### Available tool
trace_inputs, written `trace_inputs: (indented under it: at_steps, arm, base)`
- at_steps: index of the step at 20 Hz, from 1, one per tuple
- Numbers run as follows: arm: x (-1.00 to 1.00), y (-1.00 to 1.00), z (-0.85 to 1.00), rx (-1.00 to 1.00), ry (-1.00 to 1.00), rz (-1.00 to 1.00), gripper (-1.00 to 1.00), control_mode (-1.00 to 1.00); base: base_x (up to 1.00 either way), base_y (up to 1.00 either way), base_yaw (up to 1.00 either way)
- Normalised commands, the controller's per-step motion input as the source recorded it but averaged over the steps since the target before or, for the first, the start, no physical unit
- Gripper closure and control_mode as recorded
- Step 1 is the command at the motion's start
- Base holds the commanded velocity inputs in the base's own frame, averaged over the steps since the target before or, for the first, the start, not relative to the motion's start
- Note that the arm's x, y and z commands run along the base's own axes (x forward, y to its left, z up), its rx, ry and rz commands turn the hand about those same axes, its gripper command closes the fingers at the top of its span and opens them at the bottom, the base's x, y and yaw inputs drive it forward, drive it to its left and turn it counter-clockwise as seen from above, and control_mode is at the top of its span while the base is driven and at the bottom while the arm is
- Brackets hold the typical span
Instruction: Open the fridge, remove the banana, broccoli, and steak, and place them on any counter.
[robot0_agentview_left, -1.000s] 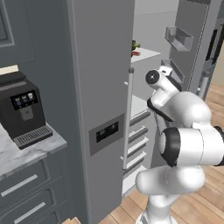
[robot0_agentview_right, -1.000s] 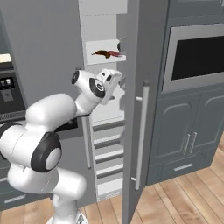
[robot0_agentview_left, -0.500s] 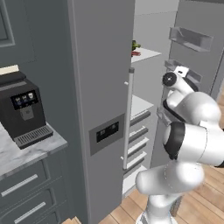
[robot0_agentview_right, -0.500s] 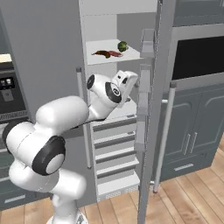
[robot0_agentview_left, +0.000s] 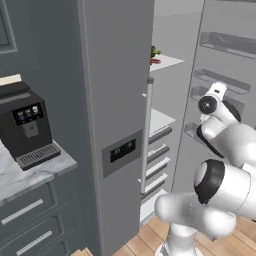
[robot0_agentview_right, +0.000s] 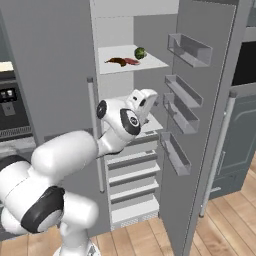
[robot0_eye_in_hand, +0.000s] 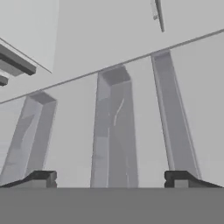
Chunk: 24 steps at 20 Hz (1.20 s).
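On the upper shelf (robot0_agentview_right: 150, 64) of the fridge (robot0_agentview_right: 55, 75), whose right door (robot0_agentview_right: 210, 100) stands swung wide, lie the task's things: the broccoli (robot0_agentview_right: 140, 53) as a dark green ball toward the back right, the steak (robot0_agentview_right: 131, 61) as a flat red piece just in front of it, and a dark brownish curved piece (robot0_agentview_right: 116, 61) touching the steak's left end, too small to tell what it is. From the left base view just a speck of green (robot0_agentview_left: 154, 51) and red peeks past the edge of the closed left door (robot0_agentview_left: 117, 100), which hides the rest of that shelf. That door carries the dark dispenser panel (robot0_agentview_left: 123, 150) and a long silver handle (robot0_agentview_left: 146, 135). The open door's inner side bears four clear bins (robot0_agentview_right: 189, 47) stacked down it. Below the upper shelf come a second white shelf (robot0_agentview_left: 161, 120) and then drawers (robot0_agentview_right: 131, 175).

The fingers (robot0_eye_in_hand: 111, 178) stand wide apart with nothing between them; in the hand view they face the door's clear bins at close range. In the right base view the hand (robot0_agentview_right: 142, 103) sits in front of the second shelf, below the food and well apart from it, between shelves and door bins.

Left of the fridge, a black coffee machine (robot0_agentview_left: 27, 127) stands on the marbled desk (robot0_agentview_left: 15, 175) over grey drawers with silver handles (robot0_agentview_left: 22, 211); the right base view shows only its edge. That view also shows a built-in oven (robot0_agentview_right: 246, 62) and grey cabinet (robot0_agentview_right: 240, 135) beyond the open door
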Motion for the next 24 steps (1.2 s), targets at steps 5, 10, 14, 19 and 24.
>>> trace_inputs:
  at_steps: [5, 10, 14, 19, 24]
  arm:
    - [-0.32, 1.0, 0.7, 0.02, 0.01, 0.01, -1.0, -1.0]
    - [0.0, 0.96, 0.84, 0.25, 0.14, -0.04, -1.0, -1.0]
    - [-0.23, 0.59, 0.14, 0.47, 0.23, -0.1, -1.0, -1.0]
    - [-0.43, 0.52, -0.08, 0.53, 0.15, -0.09, -1.0, -1.0]
    - [-0.51, 0.56, -0.17, 0.4, 0.02, -0.11, -1.0, -1.0]
  base:
    - [0.0, 0.0, 0.0]
    - [0.0, 0.0, 0.0]
    - [0.0, 0.0, 0.0]
    - [0.0, 0.0, 0.0]
    - [0.0, 0.0, 0.0]
